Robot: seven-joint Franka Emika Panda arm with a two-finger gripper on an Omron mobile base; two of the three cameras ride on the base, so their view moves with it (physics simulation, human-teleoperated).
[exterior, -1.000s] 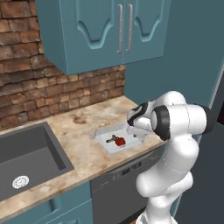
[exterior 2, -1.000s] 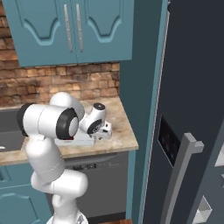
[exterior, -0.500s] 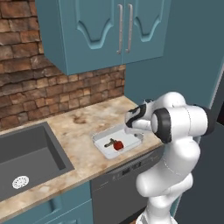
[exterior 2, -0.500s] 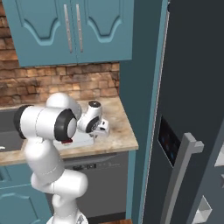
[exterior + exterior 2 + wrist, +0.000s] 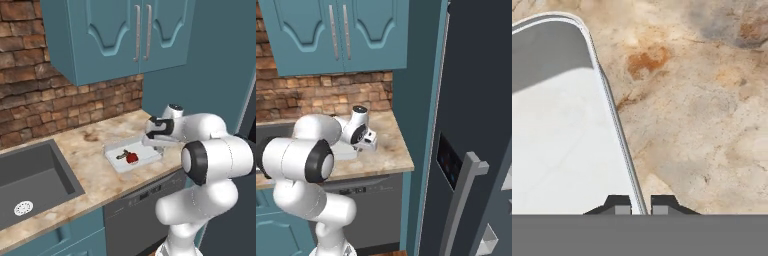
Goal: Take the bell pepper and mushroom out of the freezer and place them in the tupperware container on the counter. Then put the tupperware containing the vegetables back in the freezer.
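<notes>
A home kitchen: teal cabinets (image 5: 120,35) hang above the marbled counter (image 5: 95,145), a brick wall (image 5: 30,100) behind it, a dark sink (image 5: 35,175) set into it, a dishwasher (image 5: 135,215) beneath it.

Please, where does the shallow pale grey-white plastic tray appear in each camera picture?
Left base view: the shallow pale grey-white plastic tray is at centre above the tan marbled stone counter, held by the gripper.
Right base view: a sliver of the tray shows left of centre, behind the arm.
Hand view: the tray fills the left half; its wall runs between the fingertips.
Shared landmark: the counter.
</notes>
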